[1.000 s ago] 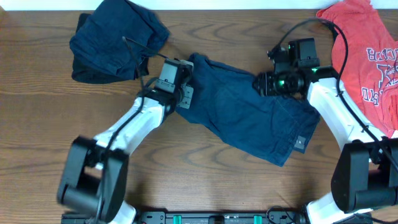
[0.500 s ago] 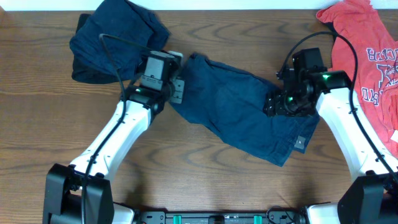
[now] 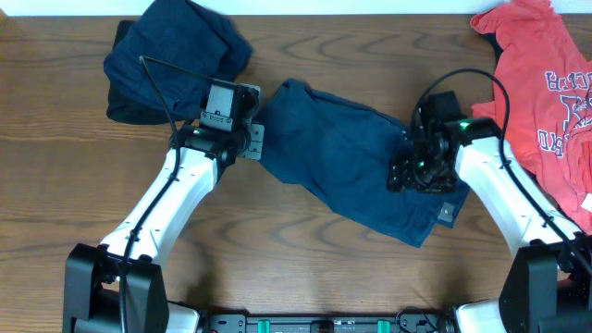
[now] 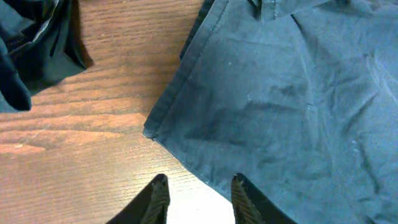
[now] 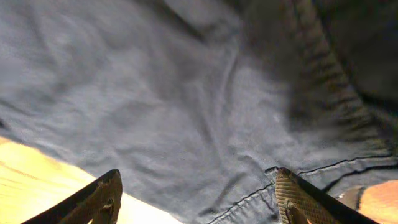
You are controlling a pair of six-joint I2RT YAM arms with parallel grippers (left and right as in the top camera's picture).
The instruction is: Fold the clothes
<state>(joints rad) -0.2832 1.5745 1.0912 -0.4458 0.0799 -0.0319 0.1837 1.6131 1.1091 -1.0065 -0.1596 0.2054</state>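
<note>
Looking down from overhead, I have the navy shorts (image 3: 342, 157) lying flat and slanted across the middle of the worktop (image 3: 305, 277), upper end toward the left arm, lower end toward the right. I read that spread as the setup for a fold: the cloth is smoothed out with an arm stationed at each end, so both sides can be picked up together.

The left tool (image 4: 198, 198) sits just off the shorts' left edge, beside a hem corner (image 4: 149, 132). Its fingers stand apart with nothing between them, and only wood and the hem's edge lie below. The right tool (image 5: 199, 202) hovers over the opposite end with its fingers spread wide. Dark cloth and a heavy stitched band (image 5: 323, 93) lie beneath them, none of it pinched as far as I can judge.

The other clothes sit away from the working area, I'd guess waiting their turn. A crumpled navy garment (image 3: 166, 60) is bunched at the far left corner, and a red-orange T-shirt (image 3: 536, 83) lies at the far right, running off the view.

As for writing, the T-shirt carries block lettering in white and navy, turned upside down and partly creased; I cannot make out a word. A small grey tab (image 3: 447, 211) sewn near the shorts' lower right corner is too small to read. A pale sticker (image 3: 218, 117) on the left wrist housing is equally illegible.
</note>
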